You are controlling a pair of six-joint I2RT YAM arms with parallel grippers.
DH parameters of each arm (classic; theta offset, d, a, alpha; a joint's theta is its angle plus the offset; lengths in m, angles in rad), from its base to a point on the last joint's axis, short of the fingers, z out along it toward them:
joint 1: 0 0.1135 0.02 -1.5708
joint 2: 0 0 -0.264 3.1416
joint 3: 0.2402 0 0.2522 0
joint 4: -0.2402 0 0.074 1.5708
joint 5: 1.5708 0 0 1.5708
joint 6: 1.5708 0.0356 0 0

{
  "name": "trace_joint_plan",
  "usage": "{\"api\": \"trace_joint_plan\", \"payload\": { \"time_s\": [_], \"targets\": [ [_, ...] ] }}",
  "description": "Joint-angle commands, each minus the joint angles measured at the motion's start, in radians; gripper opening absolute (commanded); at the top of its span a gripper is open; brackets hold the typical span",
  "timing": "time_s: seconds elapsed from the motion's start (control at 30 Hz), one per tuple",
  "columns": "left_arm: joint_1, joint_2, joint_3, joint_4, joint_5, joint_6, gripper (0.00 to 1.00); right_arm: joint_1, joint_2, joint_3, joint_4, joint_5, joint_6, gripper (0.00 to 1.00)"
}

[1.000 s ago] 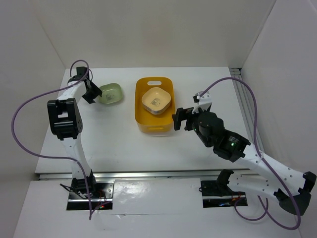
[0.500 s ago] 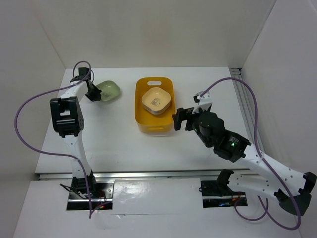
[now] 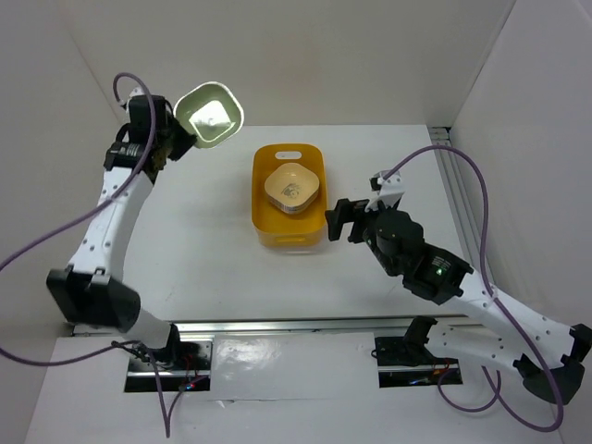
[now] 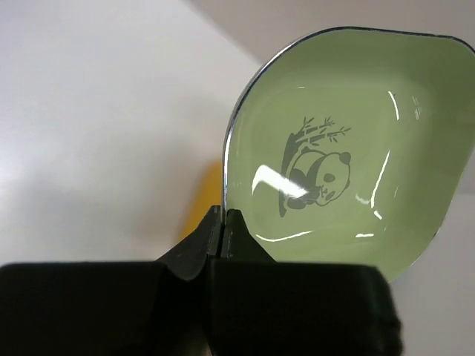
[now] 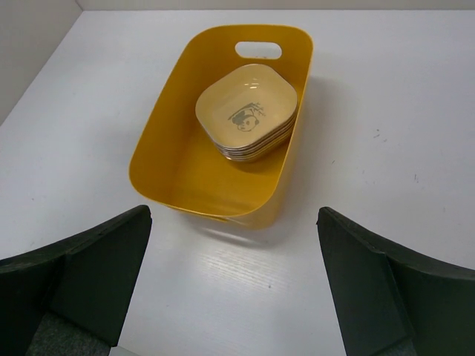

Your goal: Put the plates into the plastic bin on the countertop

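Nearby, the right gripper (image 3: 336, 220) idles, jaws apart, beside the yellow-orange rectangular plastic bin (image 3: 264, 199) with stacked plates (image 3: 291, 188). Farther back, the left gripper (image 3: 176, 132), clamped on the airborne pale-green rounded-square plate (image 3: 210, 114), should level it above that stack.

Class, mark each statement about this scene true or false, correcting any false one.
1. The left pincer is shut on the green plate's rim. True.
2. The green plate lies flat on the countertop. False: it is held in the air, off the countertop.
3. The plastic bin holds a stack of plates. True.
4. The right pincer grips a cream plate. False: it is open and empty.
5. The green plate's print shows a panda. True.
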Motion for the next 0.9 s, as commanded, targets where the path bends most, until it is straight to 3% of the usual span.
{"api": "trace_joint_plan", "payload": {
  "time_s": [0.0, 0.23, 0.37, 0.63, 0.87],
  "targets": [
    [-0.082, -0.085, -0.065, 0.042, 0.007, -0.075, 0.00, -0.005, -0.030, 0.002, -0.020, 0.046, 0.052, 1.00],
    [-0.281, -0.113, -0.182, 0.129, -0.020, -0.312, 0.00, -0.005, -0.148, 0.020, -0.100, 0.181, 0.169, 1.00],
    [-0.387, -0.050, -0.182, 0.212, -0.057, -0.397, 0.00, -0.005, -0.183, 0.039, -0.140, 0.190, 0.190, 1.00],
    [-0.450, 0.213, -0.002, 0.172, -0.122, -0.475, 0.00, -0.005, -0.205, 0.014, -0.172, 0.149, 0.244, 1.00],
    [-0.450, 0.309, 0.070, 0.112, -0.146, -0.504, 0.00, -0.005, -0.225, -0.004, -0.181, 0.130, 0.244, 1.00]
  ]
}}
